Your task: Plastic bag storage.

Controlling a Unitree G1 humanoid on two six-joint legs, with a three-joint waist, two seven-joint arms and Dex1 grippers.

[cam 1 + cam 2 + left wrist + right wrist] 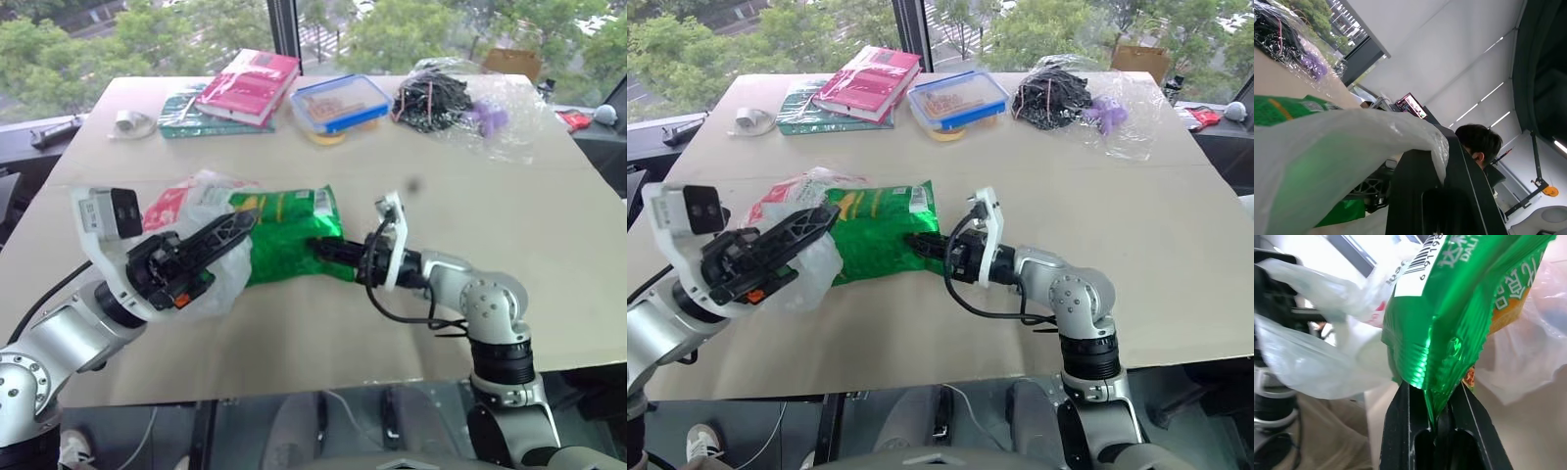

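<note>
While the left gripper (211,245) stays out of it, pinched tight on a fold of the plastic bag (201,211) at the table's near-left, about 8 o'clock from table (509,255) centre, the right gripper (328,250) is clamped on the crimped edge of the green snack packet (284,230), which lies partly inside the bag's mouth. The bag looks featherlight, limp and crinkly, slippery film that bunches and slides rather than holding shape, easy to tear if yanked; best hold is likely a gathered fold or a handle loop, not a single flat layer. The packet is stiffer, its sealed seam a fair grip. At 12 o'clock sit the red book (250,83), a blue-lidded box (338,103) and a clear bag of cables (436,98).
</note>
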